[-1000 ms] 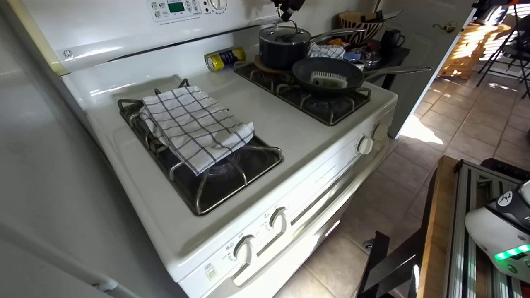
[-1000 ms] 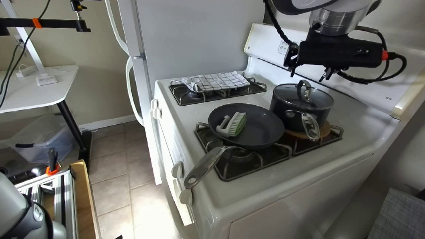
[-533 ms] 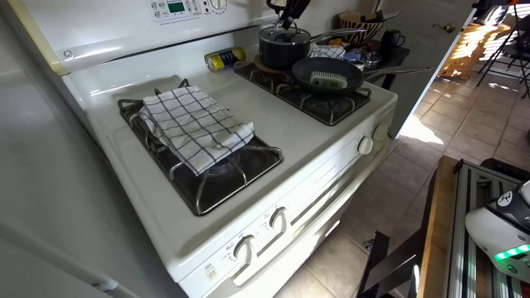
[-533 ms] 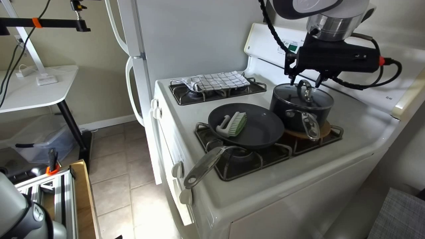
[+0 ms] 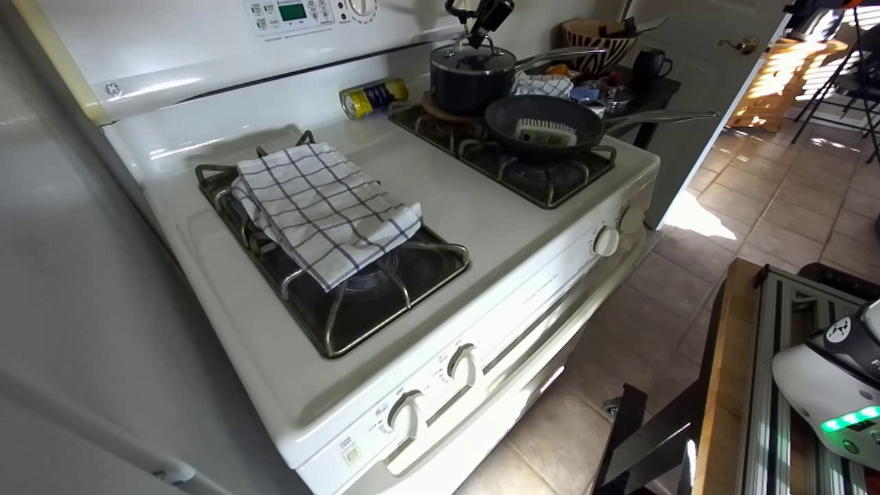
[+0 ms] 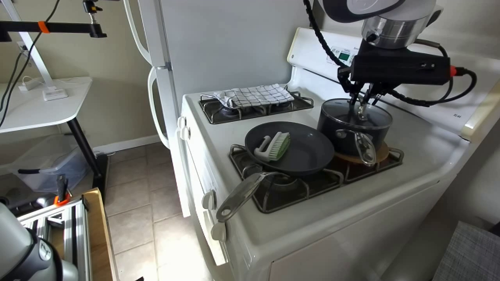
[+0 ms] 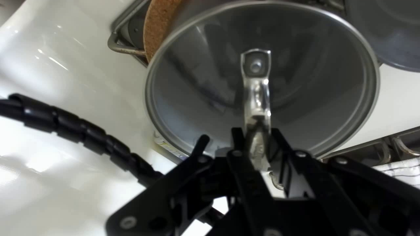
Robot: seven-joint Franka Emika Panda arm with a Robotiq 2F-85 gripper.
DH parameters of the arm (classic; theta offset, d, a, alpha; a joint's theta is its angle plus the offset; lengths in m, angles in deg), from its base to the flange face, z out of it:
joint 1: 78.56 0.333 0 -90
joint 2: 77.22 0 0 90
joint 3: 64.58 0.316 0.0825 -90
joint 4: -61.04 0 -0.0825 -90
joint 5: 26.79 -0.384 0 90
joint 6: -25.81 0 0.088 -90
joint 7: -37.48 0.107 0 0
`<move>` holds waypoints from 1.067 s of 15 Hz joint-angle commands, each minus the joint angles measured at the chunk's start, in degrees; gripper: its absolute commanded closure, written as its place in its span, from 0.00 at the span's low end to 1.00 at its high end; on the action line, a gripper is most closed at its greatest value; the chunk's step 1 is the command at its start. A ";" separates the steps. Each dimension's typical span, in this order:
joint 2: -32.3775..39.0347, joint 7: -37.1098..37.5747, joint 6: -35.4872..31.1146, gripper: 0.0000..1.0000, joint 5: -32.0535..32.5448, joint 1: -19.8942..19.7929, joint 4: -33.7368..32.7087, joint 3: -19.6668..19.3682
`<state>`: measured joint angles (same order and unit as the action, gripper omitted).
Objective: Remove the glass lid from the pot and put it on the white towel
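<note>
The glass lid (image 7: 203,82) rests on the dark pot (image 6: 338,136), its arched metal handle (image 7: 257,95) standing up from the middle. My gripper (image 7: 257,132) has come down over the lid, one finger on each side of the handle, shut on it. In an exterior view the gripper (image 6: 362,102) hides the top of the handle. The white towel (image 5: 323,206), checked with dark lines, lies folded across the far burner grate; part of this towel (image 7: 402,170) also shows at the right edge of the wrist view.
Beside the pot sits a frying pan (image 6: 308,152) holding a green-and-white brush (image 6: 275,146); its handle (image 6: 242,195) juts past the stove's front. A yellow-and-blue can (image 5: 375,97) lies near the backsplash. Under the pot is a cork trivet (image 7: 157,29). A black cable (image 7: 82,127) hangs by the gripper.
My gripper has descended from above the pot onto the lid's handle, and its fingers have gone from wide apart to closed around it. The lid, pot and towel have not moved.
</note>
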<state>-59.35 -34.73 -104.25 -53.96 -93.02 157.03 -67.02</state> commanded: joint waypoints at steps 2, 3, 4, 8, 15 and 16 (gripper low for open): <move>0.30 -0.22 1.31 0.97 0.71 -0.62 -0.57 0.49; 0.24 -0.15 1.16 0.97 0.71 -0.60 -0.54 0.47; 0.26 -0.07 1.05 0.97 0.58 -0.60 -0.70 0.50; 0.25 0.15 0.94 0.97 0.25 -0.68 -2.19 0.54; 0.11 -0.29 1.05 0.97 -0.03 -0.57 -3.92 0.98; 0.05 -0.35 0.99 0.97 -0.29 -0.60 -4.02 1.13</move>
<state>-59.36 -34.76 -104.24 -53.95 -93.01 154.49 -66.73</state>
